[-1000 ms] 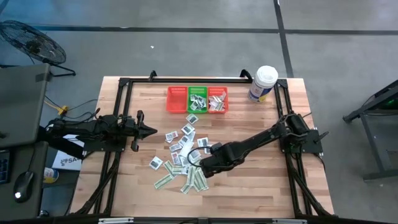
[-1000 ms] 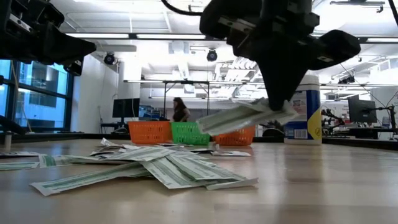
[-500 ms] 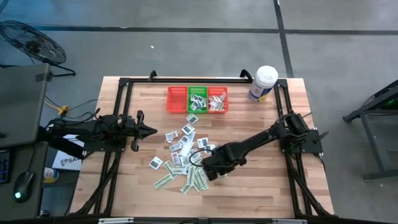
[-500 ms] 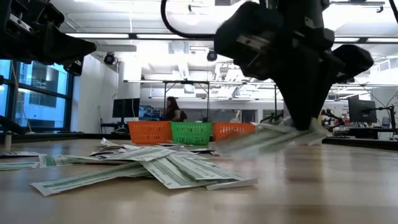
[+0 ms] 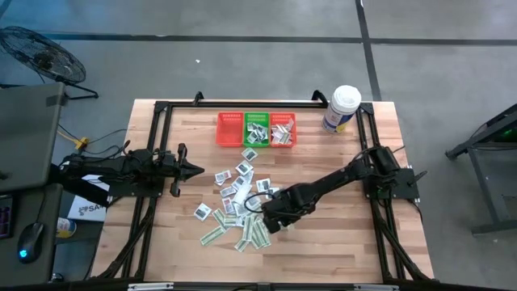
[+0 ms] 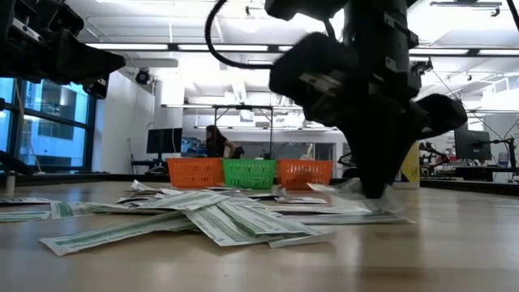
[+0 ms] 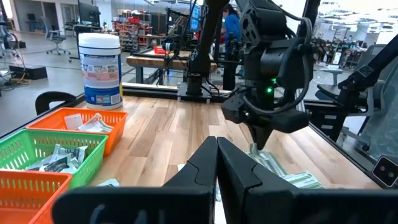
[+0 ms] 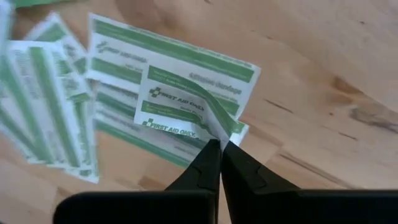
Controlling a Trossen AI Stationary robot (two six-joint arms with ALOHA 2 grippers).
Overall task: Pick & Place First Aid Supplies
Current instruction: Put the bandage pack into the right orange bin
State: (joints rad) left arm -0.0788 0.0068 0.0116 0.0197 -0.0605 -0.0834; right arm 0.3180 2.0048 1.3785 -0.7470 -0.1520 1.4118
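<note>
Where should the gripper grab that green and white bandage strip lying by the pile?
Take the green-and-white bandage strip by its raised corner, coming from above. It lies flat on the table, so only that lifted edge offers a pinch; the right gripper is already shut on it there.

You've got a white tub (image 5: 342, 107) with blue label at the wooden table's (image 5: 339, 250) 1 o'clock corner. Red basket (image 5: 229, 129), green basket (image 5: 257, 129), orange basket (image 5: 283, 129) sit touching at 12 o'clock. A fan (image 5: 40, 55) stands off-table at 10 o'clock.
</note>
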